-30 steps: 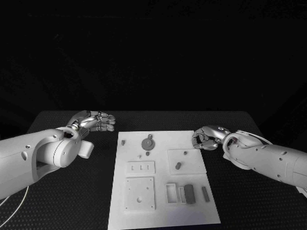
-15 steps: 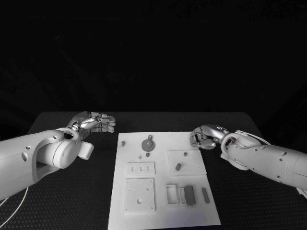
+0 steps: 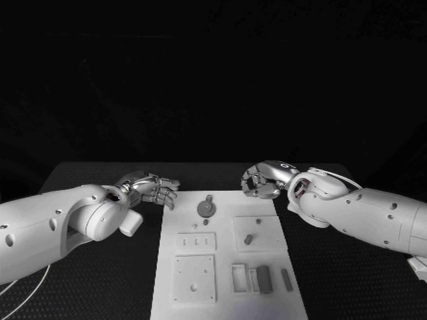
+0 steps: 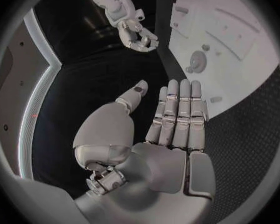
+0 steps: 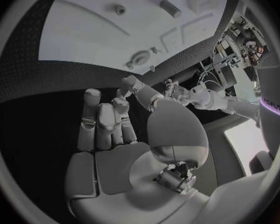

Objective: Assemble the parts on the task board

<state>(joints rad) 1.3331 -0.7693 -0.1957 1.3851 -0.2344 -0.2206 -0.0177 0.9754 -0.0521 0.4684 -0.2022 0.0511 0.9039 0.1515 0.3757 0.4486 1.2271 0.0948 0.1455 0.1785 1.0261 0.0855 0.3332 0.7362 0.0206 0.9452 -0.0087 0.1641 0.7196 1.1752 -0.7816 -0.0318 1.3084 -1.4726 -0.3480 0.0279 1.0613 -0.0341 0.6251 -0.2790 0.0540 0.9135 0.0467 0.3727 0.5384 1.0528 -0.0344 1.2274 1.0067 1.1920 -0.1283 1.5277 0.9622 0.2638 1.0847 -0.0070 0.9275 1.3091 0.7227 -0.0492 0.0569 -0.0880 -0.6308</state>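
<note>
One task board (image 3: pixel 223 260), several small parts on it. Left hand (image 4: pixel 171 119) spread, empty; right hand (image 5: pixel 109 129) empty, fingers apart.

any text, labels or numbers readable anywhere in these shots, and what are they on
No text can be read for certain.
Task board: only raised shapes and the parts, no lettering visible.
Left hand and right hand: no markings legible.
Right wrist view: a dark strip of small lettering on the white body at the rim, too blurred to read.
</note>
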